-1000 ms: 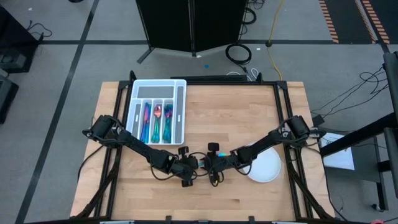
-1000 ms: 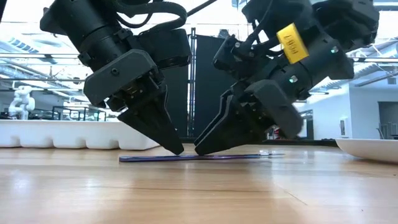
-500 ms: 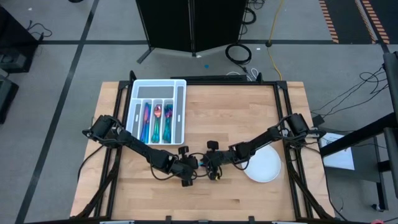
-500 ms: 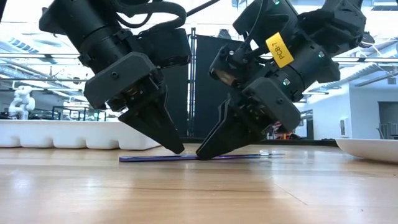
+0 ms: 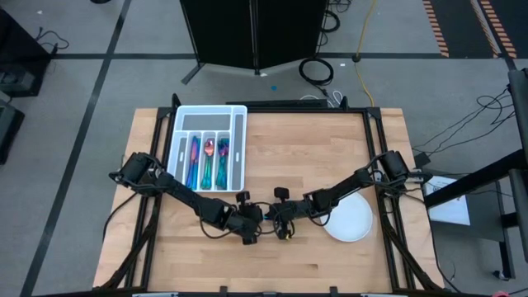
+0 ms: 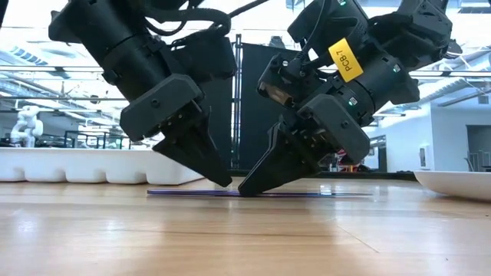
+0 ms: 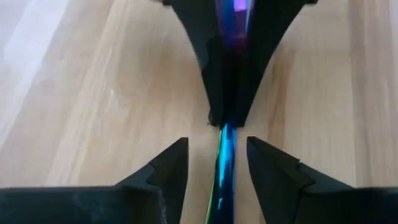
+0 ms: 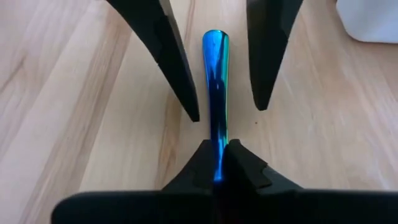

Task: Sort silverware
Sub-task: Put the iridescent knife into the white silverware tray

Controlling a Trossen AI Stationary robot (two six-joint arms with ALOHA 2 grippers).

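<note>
Between the spread fingers of the left gripper (image 7: pixel 217 168) lies a thin, slick, stiff utensil (image 8: pixel 216 93) flat on the tabletop (image 5: pixel 313 148), right gripper (image 8: pixel 216 163) fingers clamped mid-handle, probably best there.

Robotics lab: wooden bench (image 5: pixel 313 157), floor cables (image 5: pixel 317 69), taped floor.

Both tools (image 5: pixel 266 223) meet mid-table betw tray (image 5: pixel 238 148) & plate (image 5: pixel 355 224).

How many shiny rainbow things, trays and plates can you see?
Rainbow silverware: more than 4, with several in the white tray and 1 on the table between the grippers
White divided trays: 1
White plates: 1
Total: more than 6
</note>
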